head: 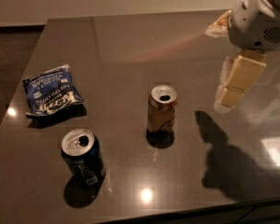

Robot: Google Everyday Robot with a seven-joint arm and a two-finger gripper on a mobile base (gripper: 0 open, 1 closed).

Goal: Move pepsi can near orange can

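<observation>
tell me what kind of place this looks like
Probably an office break area or kitchenette: a glossy dark stone-look counter holds an opened dark navy-blue drink can, an orange-gold drink can and a flat blue chip bag. The robot's cream gripper hangs above the counter at the picture's right.
</observation>
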